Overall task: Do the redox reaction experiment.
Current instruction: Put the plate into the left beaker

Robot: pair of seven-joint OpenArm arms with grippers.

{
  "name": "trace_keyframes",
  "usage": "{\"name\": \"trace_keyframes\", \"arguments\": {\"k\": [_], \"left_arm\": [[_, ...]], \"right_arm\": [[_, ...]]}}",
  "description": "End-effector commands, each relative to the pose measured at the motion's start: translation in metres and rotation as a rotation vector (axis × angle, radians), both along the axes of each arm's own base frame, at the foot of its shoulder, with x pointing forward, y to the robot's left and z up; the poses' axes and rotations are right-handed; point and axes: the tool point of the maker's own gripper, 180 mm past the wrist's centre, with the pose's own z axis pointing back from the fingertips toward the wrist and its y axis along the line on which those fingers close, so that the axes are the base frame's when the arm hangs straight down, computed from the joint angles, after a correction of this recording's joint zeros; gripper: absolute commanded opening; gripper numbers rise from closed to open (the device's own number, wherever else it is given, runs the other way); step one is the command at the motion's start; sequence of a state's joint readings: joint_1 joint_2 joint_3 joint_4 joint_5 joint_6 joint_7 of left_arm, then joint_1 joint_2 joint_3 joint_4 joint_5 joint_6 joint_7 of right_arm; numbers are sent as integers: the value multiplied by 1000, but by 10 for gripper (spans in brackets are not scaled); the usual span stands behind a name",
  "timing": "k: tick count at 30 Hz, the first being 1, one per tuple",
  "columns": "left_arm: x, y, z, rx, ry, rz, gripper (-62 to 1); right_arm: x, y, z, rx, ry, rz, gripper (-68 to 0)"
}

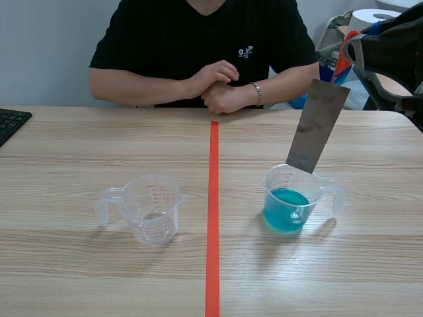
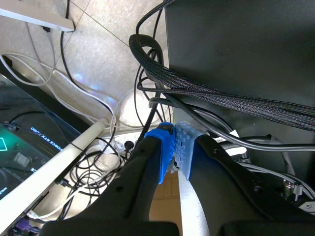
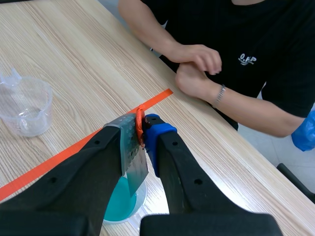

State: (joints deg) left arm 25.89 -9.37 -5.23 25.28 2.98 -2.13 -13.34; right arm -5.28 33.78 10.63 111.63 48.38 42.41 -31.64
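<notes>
over blue-liquid cup (image 1: 276, 179), right gripper (image 3: 143, 129) pinches orange clip holding metal strip (image 1: 318, 125) at top end: likely stiff, light, slick, could pivot; left gripper (image 2: 174, 147) closed, empty.

On the surface (image 1: 79, 284), the left cup (image 1: 153, 210) and right cup (image 1: 291, 198) (liquid inside) flank the tape line. A metal strip (image 1: 317, 125) leans over the right cup's far rim, hanging from an orange clip in the right pincer (image 3: 142, 130) — a person (image 1: 205, 39) sits behind.

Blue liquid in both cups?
No, only the right cup holds blue liquid; the left cup shows none.
</notes>
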Motion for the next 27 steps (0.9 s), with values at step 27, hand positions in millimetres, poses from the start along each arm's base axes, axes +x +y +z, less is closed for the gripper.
{"name": "trace_keyframes", "arguments": {"k": [27], "left_arm": [[0, -1, 2, -3, -9, -2, -582]], "right_arm": [[-1, 4, 15, 6, -45, 16, -669]]}}
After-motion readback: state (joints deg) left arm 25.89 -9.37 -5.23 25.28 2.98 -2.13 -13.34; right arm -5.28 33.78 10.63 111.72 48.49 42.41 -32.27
